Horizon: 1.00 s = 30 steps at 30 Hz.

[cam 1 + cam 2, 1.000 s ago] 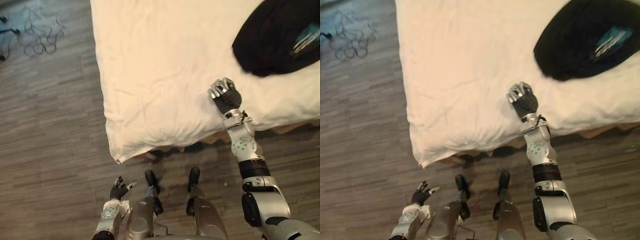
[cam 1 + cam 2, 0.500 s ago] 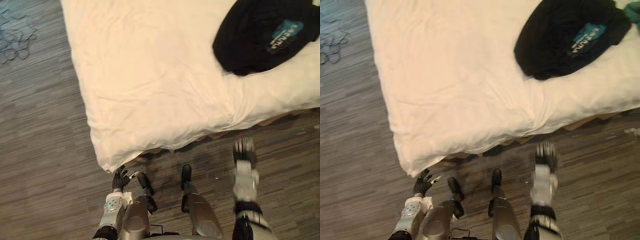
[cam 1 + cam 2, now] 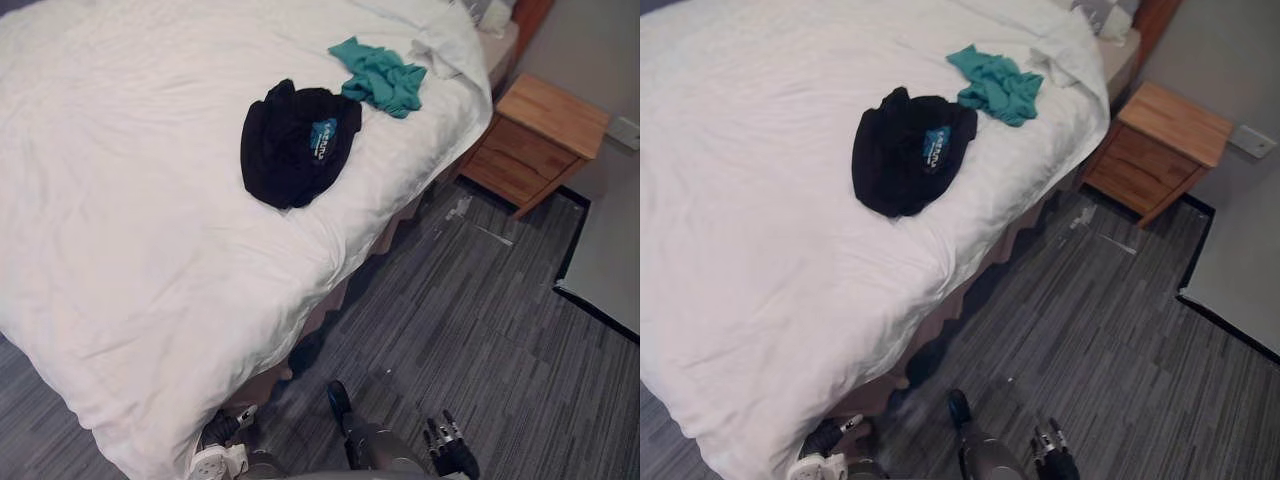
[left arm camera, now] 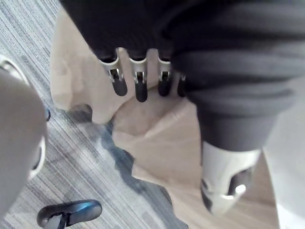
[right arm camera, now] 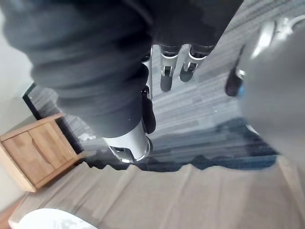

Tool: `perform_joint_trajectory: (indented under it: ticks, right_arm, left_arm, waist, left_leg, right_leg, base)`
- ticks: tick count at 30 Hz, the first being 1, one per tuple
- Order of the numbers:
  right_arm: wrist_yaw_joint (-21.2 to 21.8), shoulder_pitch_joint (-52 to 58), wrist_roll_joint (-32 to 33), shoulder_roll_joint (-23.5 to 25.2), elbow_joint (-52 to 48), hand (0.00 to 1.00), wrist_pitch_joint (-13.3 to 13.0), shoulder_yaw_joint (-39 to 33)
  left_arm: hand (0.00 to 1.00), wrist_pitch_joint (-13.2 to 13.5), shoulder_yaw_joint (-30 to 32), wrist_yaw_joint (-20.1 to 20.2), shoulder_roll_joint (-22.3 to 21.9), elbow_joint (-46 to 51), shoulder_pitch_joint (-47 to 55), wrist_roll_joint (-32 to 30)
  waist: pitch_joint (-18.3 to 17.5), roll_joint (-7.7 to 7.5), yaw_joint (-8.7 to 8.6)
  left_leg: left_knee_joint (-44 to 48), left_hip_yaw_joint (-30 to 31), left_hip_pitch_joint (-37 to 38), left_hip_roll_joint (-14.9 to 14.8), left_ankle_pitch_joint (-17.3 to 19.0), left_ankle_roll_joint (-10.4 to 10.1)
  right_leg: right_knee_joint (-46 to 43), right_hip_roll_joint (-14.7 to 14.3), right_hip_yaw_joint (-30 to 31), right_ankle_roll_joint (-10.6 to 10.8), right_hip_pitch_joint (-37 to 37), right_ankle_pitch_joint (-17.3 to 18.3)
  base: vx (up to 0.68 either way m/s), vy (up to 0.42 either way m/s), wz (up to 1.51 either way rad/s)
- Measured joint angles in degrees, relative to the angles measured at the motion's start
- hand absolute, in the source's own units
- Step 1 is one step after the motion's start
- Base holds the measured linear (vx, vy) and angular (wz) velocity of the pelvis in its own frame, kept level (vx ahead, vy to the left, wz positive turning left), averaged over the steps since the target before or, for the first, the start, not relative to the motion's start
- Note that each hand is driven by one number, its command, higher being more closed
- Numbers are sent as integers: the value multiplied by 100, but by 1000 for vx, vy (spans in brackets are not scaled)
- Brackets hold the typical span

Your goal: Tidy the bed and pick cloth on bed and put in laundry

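Note:
A black garment (image 3: 290,145) with a blue print lies crumpled on the white duvet (image 3: 120,230), near the bed's right edge. Further up the bed a teal cloth (image 3: 380,76) lies bunched beside a rumpled white cloth (image 3: 442,46). Both of my hands hang low by my sides, well away from the clothes. My left hand (image 3: 222,429) is next to the bed's near corner, its fingers (image 4: 138,83) straight in front of the beige bed skirt (image 4: 157,143). Over the floor, my right hand (image 3: 450,456) has its fingers (image 5: 167,71) straight and holds nothing.
A wooden nightstand (image 3: 535,140) stands against the bed's far right side. A grey wall with a dark baseboard (image 3: 600,270) bounds the right. Striped grey floor (image 3: 470,330) runs between the bed and the wall.
The camera has swung round, bringing the teal cloth and nightstand into view. My right hand came off the duvet and dropped to my side. The left hand stayed low.

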<state>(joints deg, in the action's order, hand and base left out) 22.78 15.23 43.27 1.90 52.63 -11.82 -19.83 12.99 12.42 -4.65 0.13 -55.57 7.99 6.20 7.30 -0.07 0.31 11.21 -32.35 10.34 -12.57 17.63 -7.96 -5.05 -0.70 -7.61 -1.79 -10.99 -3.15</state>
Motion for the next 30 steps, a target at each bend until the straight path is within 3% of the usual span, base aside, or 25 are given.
perform_joint_trajectory:
  ticks: [2,3,4,5,6,7,8,9,10,11,13,15,17,19,22,23,25,30]
  right_arm:
    - [-59,-90,62,-90,19,0,-74,49]
    - [-91,-184,55,-156,-3,0,-108,67]
    - [-124,-167,32,-181,19,0,-111,100]
    - [-146,-191,-10,-178,15,0,-111,140]
    - [-146,-292,-70,-185,1,0,-123,218]
    - [-154,-329,-184,-175,39,0,-125,200]
    - [-204,-408,-349,-336,62,0,-169,179]
    - [-238,-427,-398,-355,112,0,-168,184]
    - [-343,-654,-579,-416,345,0,-122,242]
    - [-381,-712,-735,-365,381,0,-112,324]
    - [-492,-846,-991,-312,536,0,-71,424]
    - [-628,-864,-1233,-322,626,0,4,494]
    - [-732,-905,-1495,-468,706,0,95,763]
    - [-782,-914,-1636,-484,706,0,116,890]
    - [-832,-928,-1757,-523,681,0,187,990]
    - [-840,-905,-1823,-528,646,0,205,989]
    - [-848,-845,-1855,-520,636,0,232,1022]
    - [-885,-800,-2065,-550,634,0,232,1188]
  left_arm:
    - [0,-19,270,24,-206,7,71,4]
    - [0,-60,412,58,-276,69,146,4]
    - [0,-132,601,104,-279,92,208,5]
    - [0,-169,741,119,-288,81,240,20]
    - [0,-232,943,118,-262,-5,307,7]
    - [0,-254,908,112,-284,-44,347,-64]
    - [0,-244,843,113,-360,-93,369,-237]
    - [0,-237,852,129,-316,-121,335,-230]
    - [0,-322,760,159,-197,-339,286,-346]
    - [0,-350,727,162,-110,-429,232,-396]
    - [0,-315,556,156,-21,-477,72,-433]
    - [0,-249,334,154,0,-472,-26,-440]
    - [0,-157,72,155,-36,-433,-91,-379]
    - [0,-116,-96,155,13,-421,-112,-331]
    - [0,-127,-341,153,30,-467,-182,-121]
    - [0,-127,-340,153,60,-460,-186,-83]
    - [0,-123,-337,144,96,-446,-239,27]
    - [0,-190,-349,152,80,-462,-252,65]
  waist:
    - [-151,180,29]
    - [-151,193,-1]
    - [-195,83,81]
    - [-221,106,112]
    - [-276,50,150]
    - [-376,178,181]
    - [-447,286,166]
    - [-445,318,236]
    - [-514,401,312]
    - [-497,259,300]
    - [-434,119,251]
    - [-410,57,268]
    - [-389,32,292]
    - [-387,38,293]
    - [-352,124,299]
    - [-376,156,275]
    - [-352,71,293]
    - [-392,35,315]
  left_leg:
    - [-137,-295,46,-123,-110,-10]
    - [-106,-540,195,-58,-125,-44]
    - [-17,-673,367,69,-129,-42]
    - [112,-676,385,48,-159,9]
    - [480,-709,253,-19,-290,471]
    - [333,-705,232,-27,-382,799]
    - [-64,-681,362,80,-446,706]
    - [-106,-707,424,76,-457,610]
    - [5,-649,481,-43,-537,406]
    - [143,-585,423,-29,-636,492]
    - [216,-191,346,181,-624,496]
    - [825,289,146,186,-471,687]
    - [1279,1143,-169,324,-191,572]
    - [1116,1426,-394,403,-67,524]
    - [253,1545,-484,483,-85,389]
    - [123,1462,-455,548,-151,457]
    - [-87,1394,-417,648,-235,525]
    - [-339,1355,-297,674,-263,493]
  right_leg:
    - [-278,102,-717,-130,-153,431]
    - [-1125,418,-1291,-390,-336,686]
    - [-1290,515,-1441,-363,-291,585]
    - [-1241,432,-1324,-374,-278,591]
    - [-860,383,-1296,-413,-154,705]
    - [-519,442,-1844,-219,81,987]
    - [-852,589,-2160,-330,122,834]
    - [-766,547,-2138,-173,129,722]
    - [-293,184,-1777,-306,243,463]
    - [55,110,-1605,-360,370,257]
    - [677,-9,-1211,-405,696,38]
    - [935,-70,-966,-304,938,1]
    - [961,-83,-660,-211,1055,-29]
    - [992,-89,-432,-125,1065,-91]
    - [1067,-106,-271,34,1109,-248]
    - [1067,-27,-349,100,1085,-260]
    - [1024,142,-727,140,1077,-213]
    - [988,187,-944,151,1072,-237]
  base:
    - [22,-40,-85]
    - [123,-75,-118]
    - [118,-117,-133]
    - [97,-109,-150]
    - [59,-139,-130]
    - [107,-119,-154]
    - [140,-84,-120]
    - [147,-119,-156]
    - [109,-135,-129]
    - [71,-155,-134]
    - [29,-49,-79]
    - [41,63,-61]
    - [44,128,-67]
    - [-4,126,-70]
    - [-43,176,-59]
    - [-8,222,-24]
    - [53,183,1]
    - [101,94,-1]
